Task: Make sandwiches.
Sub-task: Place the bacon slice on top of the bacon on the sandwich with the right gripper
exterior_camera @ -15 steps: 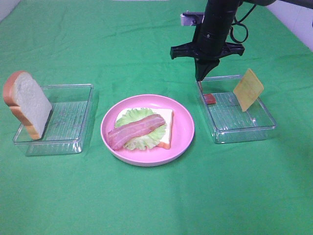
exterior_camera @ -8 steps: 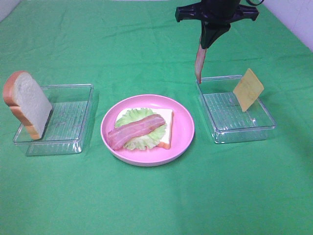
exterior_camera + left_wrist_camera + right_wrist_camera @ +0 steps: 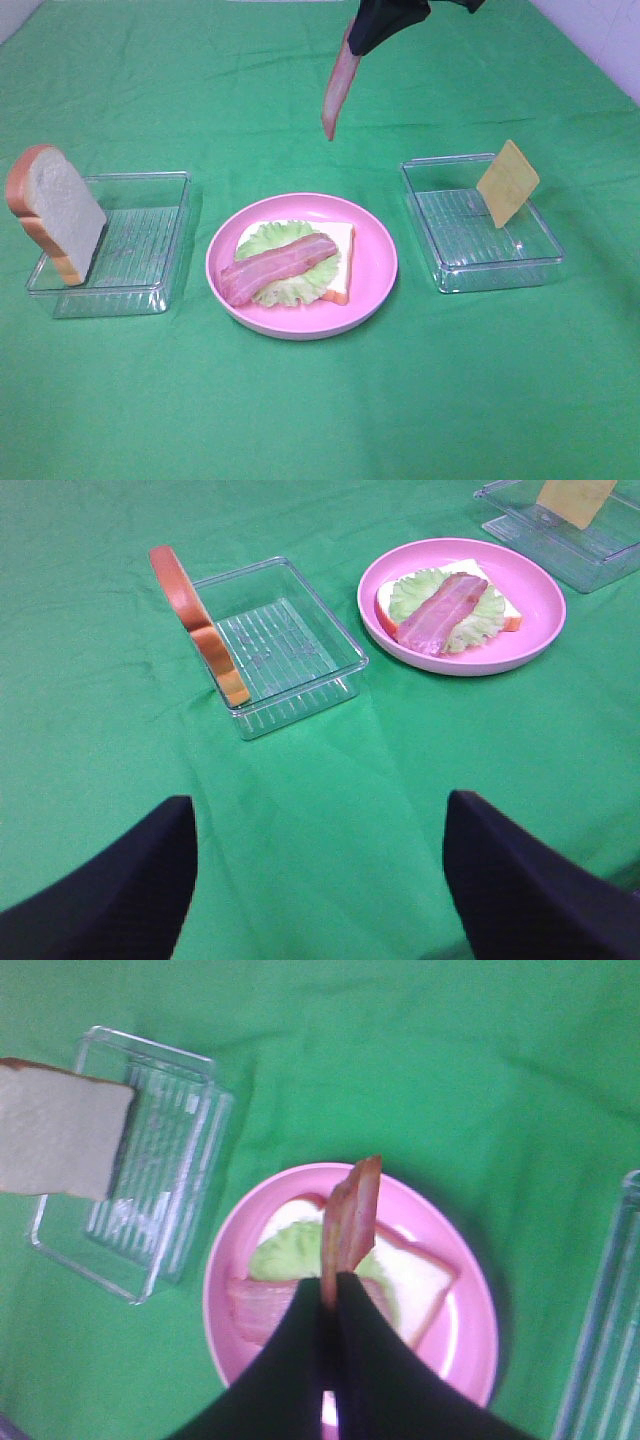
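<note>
On the pink plate [image 3: 375, 270] lies the sandwich in the making: a white bread slice [image 3: 340, 240], a lettuce leaf [image 3: 290, 285] and a bacon strip [image 3: 280, 265]. My right gripper [image 3: 362, 28] hangs high at the back, shut on a second bacon strip [image 3: 335, 90] that dangles down. The right wrist view has that strip [image 3: 352, 1222] over the plate [image 3: 460, 1340]. A second bread slice [image 3: 55, 210] leans on the left tray [image 3: 140, 250]. A yellow cheese slice [image 3: 507, 182] stands in the right tray [image 3: 485, 235]. My left gripper [image 3: 320, 870] is open above bare cloth.
A green cloth [image 3: 320, 400] covers the whole table. The two clear trays flank the plate on either side. The left wrist view holds the left tray [image 3: 285, 645], the plate [image 3: 530, 630] and the right tray [image 3: 590, 540] beyond it.
My right gripper has lifted the bacon strip out of the right tray and carried it up and to the left. The left arm has not moved.
</note>
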